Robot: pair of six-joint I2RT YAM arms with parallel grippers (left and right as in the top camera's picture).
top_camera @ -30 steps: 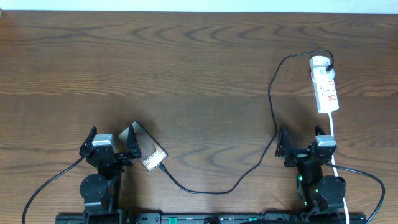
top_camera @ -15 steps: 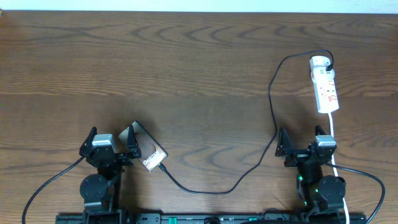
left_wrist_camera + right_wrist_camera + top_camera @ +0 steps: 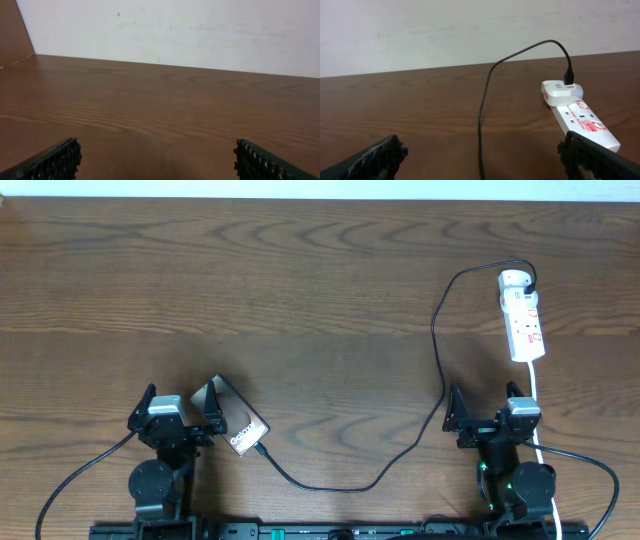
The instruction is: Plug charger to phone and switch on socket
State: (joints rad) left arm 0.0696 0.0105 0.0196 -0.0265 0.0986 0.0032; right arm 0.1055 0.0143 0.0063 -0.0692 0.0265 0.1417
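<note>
The gold-bronze phone (image 3: 236, 420) lies on the table at lower left, its corner under my left gripper's right finger. The thin black charger cable (image 3: 440, 365) runs from a white adapter on the socket (image 3: 522, 315) at the right, down and left to its plug tip (image 3: 262, 448) at the phone's lower end. My left gripper (image 3: 181, 410) is open and empty; the phone does not show in its wrist view (image 3: 157, 160). My right gripper (image 3: 484, 408) is open and empty. Its wrist view (image 3: 482, 157) shows the cable (image 3: 481, 120) between the fingers and the socket (image 3: 580, 120) ahead right.
A white cord (image 3: 537, 405) runs from the socket down past the right arm. Thicker black arm cables (image 3: 75, 480) loop at the front edge on both sides. A white wall (image 3: 470, 30) stands behind the table's far edge.
</note>
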